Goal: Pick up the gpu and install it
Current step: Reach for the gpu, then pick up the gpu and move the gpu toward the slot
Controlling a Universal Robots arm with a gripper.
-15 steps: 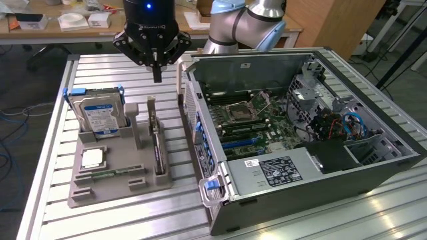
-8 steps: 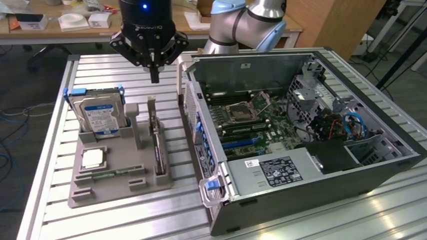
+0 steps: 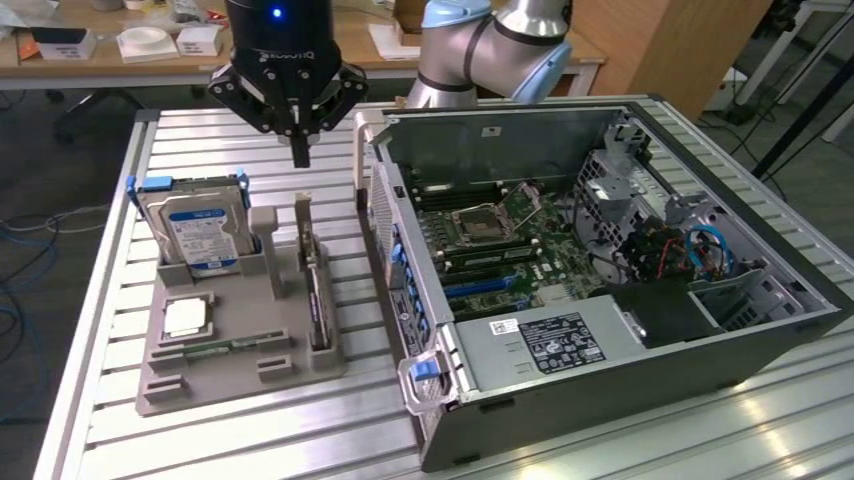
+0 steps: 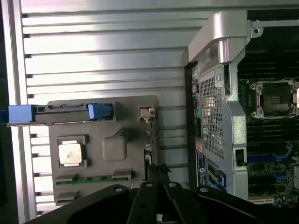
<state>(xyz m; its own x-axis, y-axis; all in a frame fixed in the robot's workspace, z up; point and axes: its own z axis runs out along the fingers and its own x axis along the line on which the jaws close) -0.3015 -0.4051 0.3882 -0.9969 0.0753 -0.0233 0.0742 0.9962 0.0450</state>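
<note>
Hovering above the table [image 3: 267,430] with the jaws clenched tight against each other, grasping nothing. Hanging over the grey tray [image 3: 227,385], above the far part of the gpu [image 3: 312,280] and clear of it, with open air between.

Finding the gpu standing on its long edge in a slot along the tray's side toward the exterior view's right, running from near to far, with its silver bracket at the far end. Resting there in the tray, not in the machine.

Sharing the tray with a hard drive [image 3: 200,235] propped upright at the far corner toward the exterior view's left, blue rails clipped to its sides. Also with a square processor [image 3: 187,318] lying flat nearer the camera, and with a narrow green memory stick [image 3: 220,346] standing on its long edge just nearer still.

Bordering the tray on the exterior view's right with an open computer case [image 3: 601,400], lying on its side just beside the tray and showing a green motherboard [image 3: 534,255] inside.

Looking down from the wrist, catching the black fingertips [image 4: 155,176] pinched together just beside the gpu's thin top edge, between the tray's middle and the case wall.
</note>
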